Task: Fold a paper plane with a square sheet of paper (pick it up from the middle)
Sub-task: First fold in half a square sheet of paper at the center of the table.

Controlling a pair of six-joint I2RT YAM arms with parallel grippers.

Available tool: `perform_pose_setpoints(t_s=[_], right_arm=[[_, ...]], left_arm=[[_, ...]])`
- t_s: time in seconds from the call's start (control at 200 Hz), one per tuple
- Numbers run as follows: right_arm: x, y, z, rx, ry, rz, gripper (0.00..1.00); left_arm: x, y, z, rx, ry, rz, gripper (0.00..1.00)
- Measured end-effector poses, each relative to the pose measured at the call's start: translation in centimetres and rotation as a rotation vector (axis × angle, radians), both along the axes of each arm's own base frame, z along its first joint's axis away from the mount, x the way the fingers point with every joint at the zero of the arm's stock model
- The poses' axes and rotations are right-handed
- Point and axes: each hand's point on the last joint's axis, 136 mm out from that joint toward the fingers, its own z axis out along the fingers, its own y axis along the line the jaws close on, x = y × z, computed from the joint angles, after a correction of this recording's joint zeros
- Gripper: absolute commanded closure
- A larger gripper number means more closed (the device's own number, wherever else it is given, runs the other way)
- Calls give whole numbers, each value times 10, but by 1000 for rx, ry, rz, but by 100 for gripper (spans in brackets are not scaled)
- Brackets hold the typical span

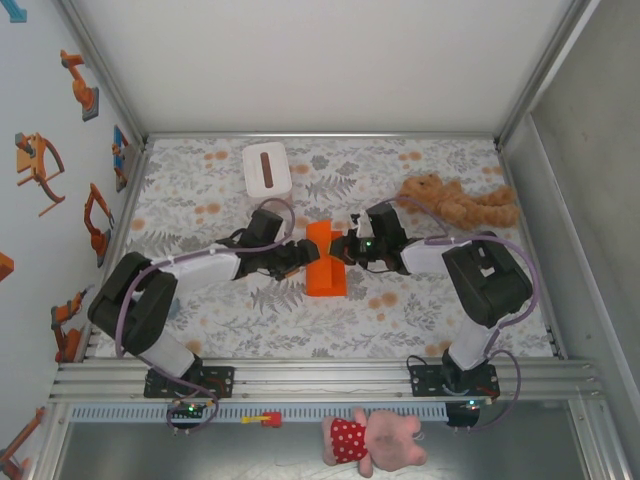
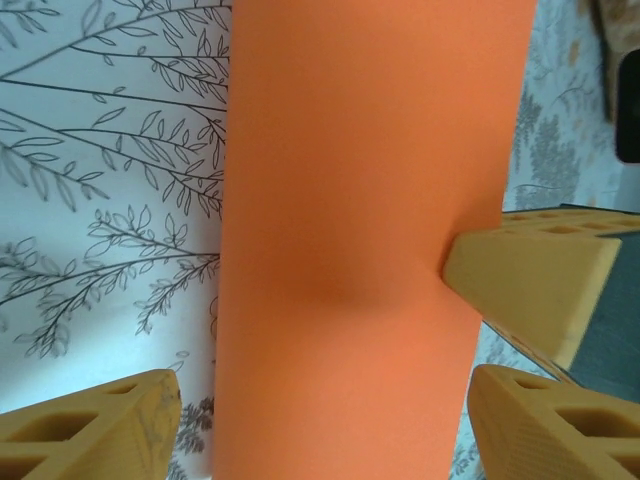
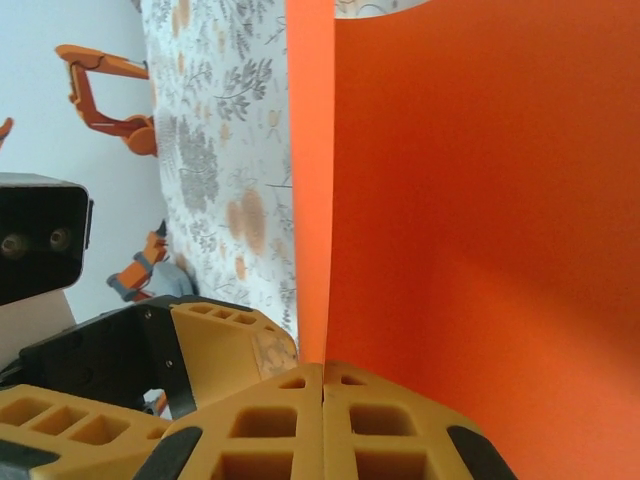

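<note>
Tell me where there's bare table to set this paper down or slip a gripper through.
Free cloth: the near strip between the orange paper and the front rail, and the far middle between the tissue box and the tan plush toy. Crowded at centre, where the left gripper and right gripper flank the paper.

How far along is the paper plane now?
Done: the paper stands bent up, in what looks like two layers. In hand: the right gripper is shut on its edge, and the left gripper is open, with one finger on either side of it. Left: no pointed nose or wings show, so nearly all the folds are probably still to do.
</note>
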Motion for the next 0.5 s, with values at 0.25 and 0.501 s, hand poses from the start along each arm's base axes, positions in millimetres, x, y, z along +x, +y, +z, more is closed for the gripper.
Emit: perform_pose_setpoints(t_s=[0.25,0.501], right_arm=[[-3,-14,-19,-93,3,-2,100],[-3,-19,-25,-141,-3,16,100]], left_arm=[[2,4,-29,74,65,18,37],[11,-9,-32,80,71,14,45]])
